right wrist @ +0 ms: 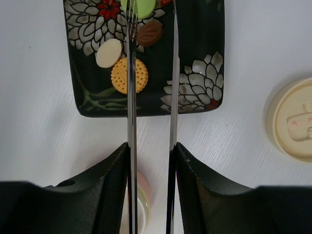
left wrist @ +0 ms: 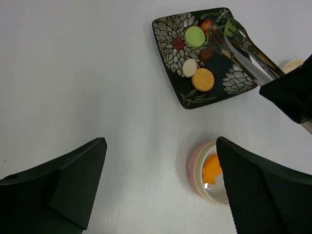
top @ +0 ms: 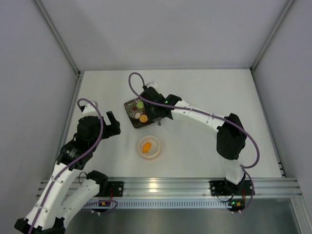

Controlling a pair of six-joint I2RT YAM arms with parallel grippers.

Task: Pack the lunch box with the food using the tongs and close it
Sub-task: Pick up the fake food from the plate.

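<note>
The lunch box [top: 149,147] stands near the table's middle, open, with one orange piece [left wrist: 212,168] of food inside. More food lies on the black floral plate [right wrist: 195,48]: a green round [left wrist: 194,36], a white disc [right wrist: 108,52], an orange biscuit [right wrist: 139,75] and a brown piece [right wrist: 149,32]. My right gripper [right wrist: 152,146] is shut on the tongs [right wrist: 173,73], whose tips straddle the brown piece. The lid [right wrist: 295,124] lies right of the plate. My left gripper [left wrist: 161,141] hangs open and empty, just left of the lunch box [left wrist: 207,170].
Grey walls close in the white table on three sides. An aluminium rail [top: 161,185] runs along the near edge by the arm bases. The right arm's elbow [top: 229,136] reaches over the table's right half.
</note>
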